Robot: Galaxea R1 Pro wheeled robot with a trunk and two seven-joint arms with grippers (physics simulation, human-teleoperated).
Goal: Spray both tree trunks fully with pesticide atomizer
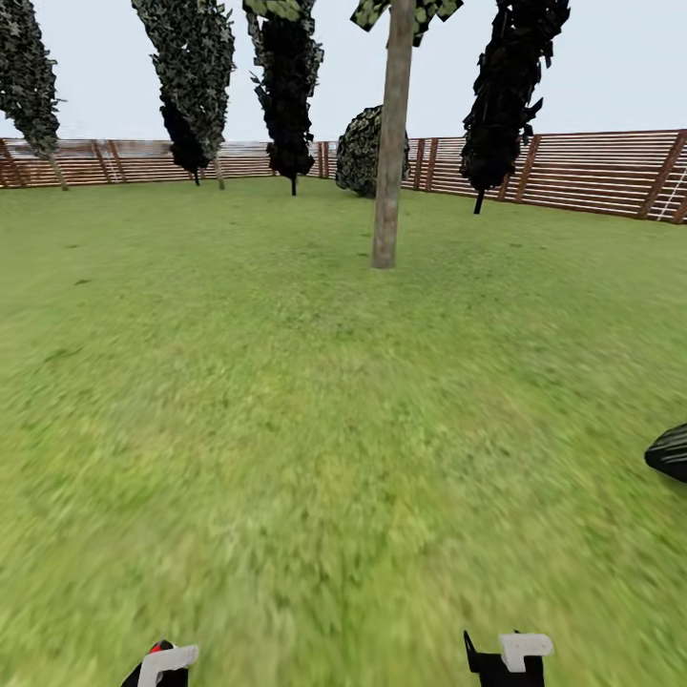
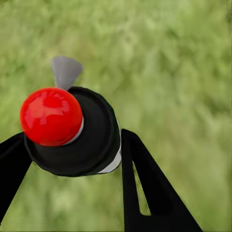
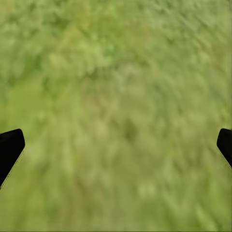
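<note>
On the lawn [image 1: 286, 429] of the garden, the robot is facing a single tree trunk [image 1: 391, 143], a bare grey-brown column that is rising well ahead in the head view, slightly toward the robot's right of centre, with a few green leaves [image 1: 405, 11] showing at its top. Behind it, a brown slat fence [image 1: 592, 172] is running along the far edge of the lawn, and dark narrow trees [image 1: 286, 86] and a rounded bush [image 1: 361, 153] are standing just in front of that fence.

At the near edge of the head view, the left gripper [image 1: 160, 665] and the right gripper [image 1: 506, 656] are just poking into view over the grass, well apart from each other.

In the left wrist view, the left gripper [image 2: 75, 159] is gripping the pesticide atomizer [image 2: 77, 130]: the black bottle is sitting between the two black fingers [image 2: 150, 188], touching both, with its red cap [image 2: 51, 116] toward the camera and a grey nozzle piece [image 2: 65, 71] sticking out beyond it. Blurred grass is lying beneath it.

In the right wrist view, the right gripper [image 3: 116, 145] is hanging over grass with its fingertips [image 3: 9, 147] spread wide, nothing between them.

A dark rounded object [image 1: 670, 451] is showing at the right edge of the head view; I cannot tell what it is.
</note>
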